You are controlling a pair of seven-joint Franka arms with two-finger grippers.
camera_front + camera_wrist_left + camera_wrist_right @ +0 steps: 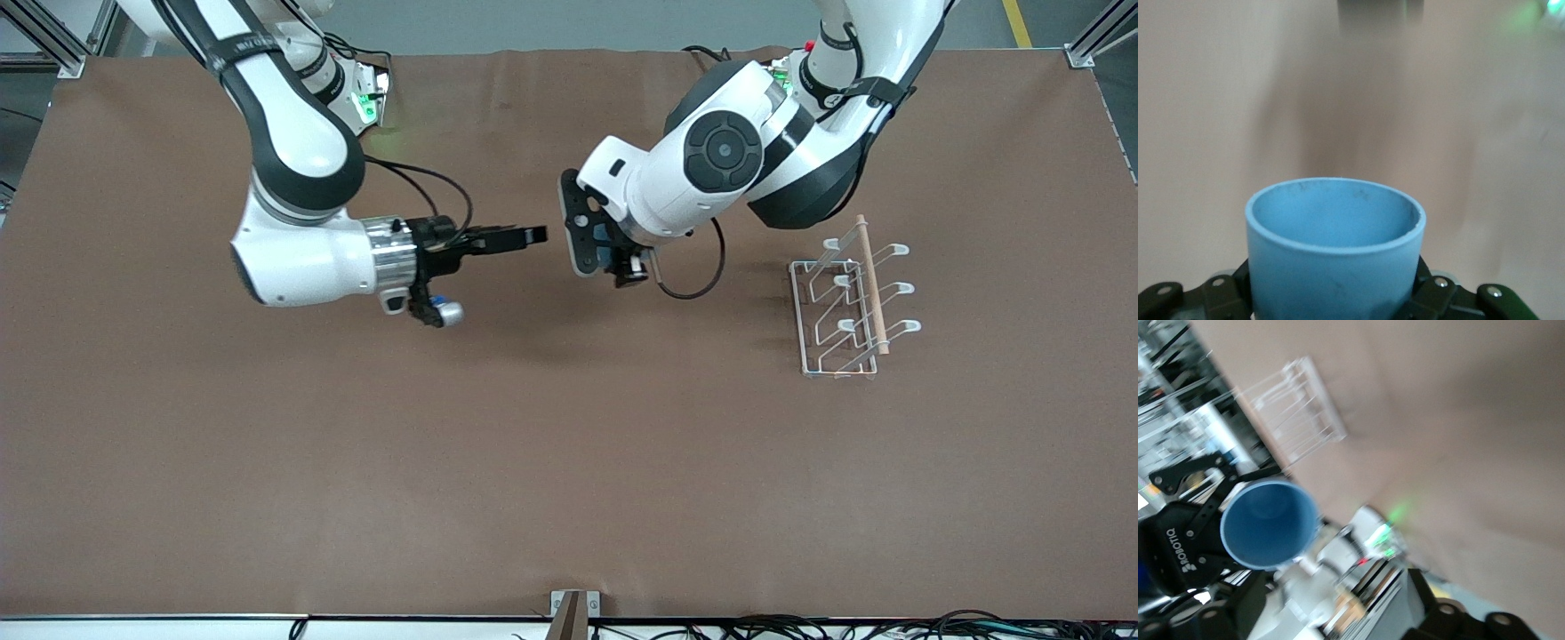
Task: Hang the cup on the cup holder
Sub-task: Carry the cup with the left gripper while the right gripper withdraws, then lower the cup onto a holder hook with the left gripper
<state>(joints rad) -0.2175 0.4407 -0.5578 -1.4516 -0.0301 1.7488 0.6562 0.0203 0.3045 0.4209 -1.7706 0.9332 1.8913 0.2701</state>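
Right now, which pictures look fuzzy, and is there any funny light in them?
The front view is sharp, with soft shadows on the brown table under both arms. The left wrist view shows the light-blue plastic cup crisp, the table past it hazy, a green glow in one corner. The right wrist view is smeared all over, so the white wire cup holder looks ghostly.

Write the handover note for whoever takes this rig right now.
Left gripper: shut on the cup, up over the table's middle.
Right gripper: open, empty, in the air beside it.
Cup holder: standing toward the left arm's end of the table, all prongs bare.
Done: cup is in the left gripper.
Left: carry the cup to the holder and hang it on a prong.
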